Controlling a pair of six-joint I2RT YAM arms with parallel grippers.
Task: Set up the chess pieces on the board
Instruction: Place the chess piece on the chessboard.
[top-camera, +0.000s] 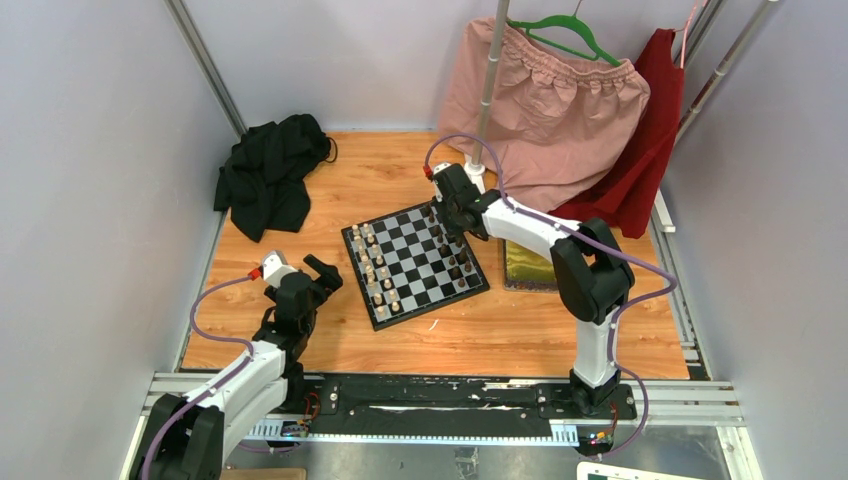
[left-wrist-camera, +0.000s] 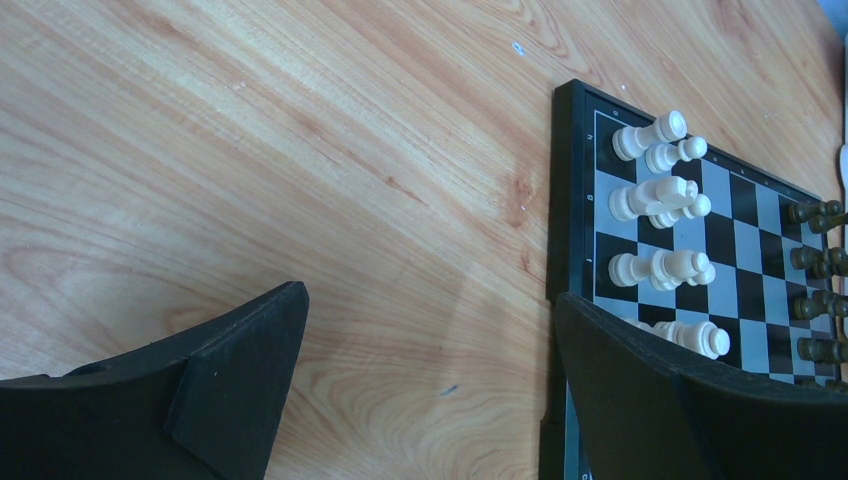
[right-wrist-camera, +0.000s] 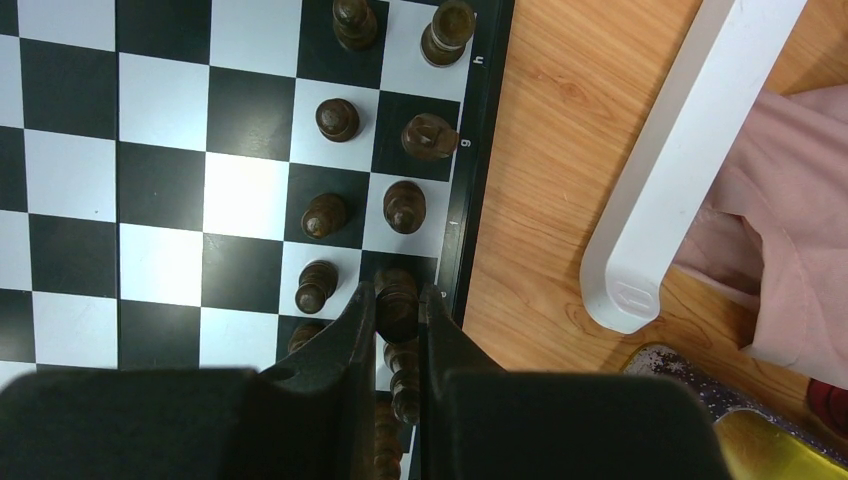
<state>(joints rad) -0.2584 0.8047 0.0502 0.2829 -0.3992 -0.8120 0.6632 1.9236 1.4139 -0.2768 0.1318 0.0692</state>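
Dark brown, the piece (right-wrist-camera: 396, 312) in hand sits pinched between the two fingers of the right pincer (right-wrist-camera: 396, 293). The pincer is closed on it over the outermost row of the board (top-camera: 415, 262), on the dark side, right against the black border. Whether its foot touches the square or hangs just above it I cannot tell from the wrist view. Other dark men (right-wrist-camera: 330, 215) stand in two rows close around it, one just beside a finger and more showing lower down between the fingers, so the grip is in a crowded spot. The step in hand looks like seating one back-row piece. Most of the set seems already up, with the white men (left-wrist-camera: 660, 195) ranked along the opposite edge. The next move, as I judge it, calls for settling the piece upright in the middle of its square, parting the fingers only a little, and rising straight so neither finger brushes a neighbour. The left pincer (left-wrist-camera: 430, 295) is wide open and holds nothing. It hangs over bare table (left-wrist-camera: 300, 150) just beside the white edge of the board, well apart from the held piece.
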